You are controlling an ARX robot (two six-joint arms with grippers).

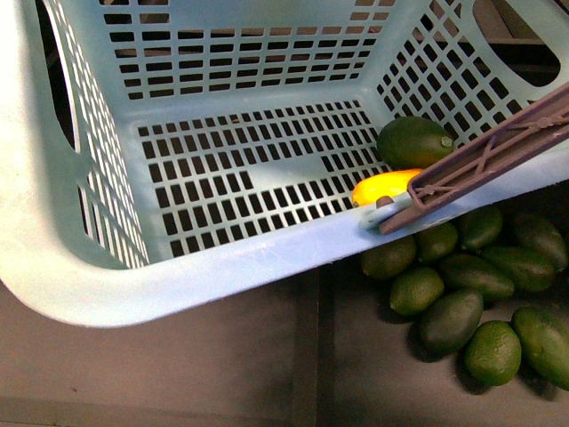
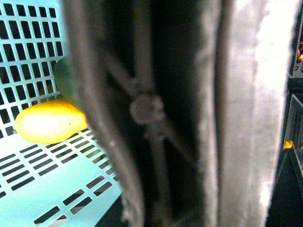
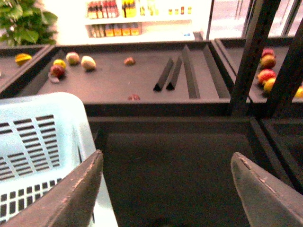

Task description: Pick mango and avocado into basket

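The right tool (image 3: 165,189) has two dark grey, scuffed, wedge-shaped fingers (image 3: 71,198).

Dark display tray (image 1: 222,374) under teal basket (image 1: 133,285), loose green avocados (image 1: 462,311) alongside.

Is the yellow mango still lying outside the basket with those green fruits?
No, the mango lies on the slotted floor inside the basket, next to the avocado, while the green fruits lie outside.

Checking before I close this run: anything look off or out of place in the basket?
Nothing spilled or damaged. The mango and avocado lie together in one corner of the basket, with the brown handle folded down across the rim over them. The left wrist view is almost filled by that handle, very close to the camera.
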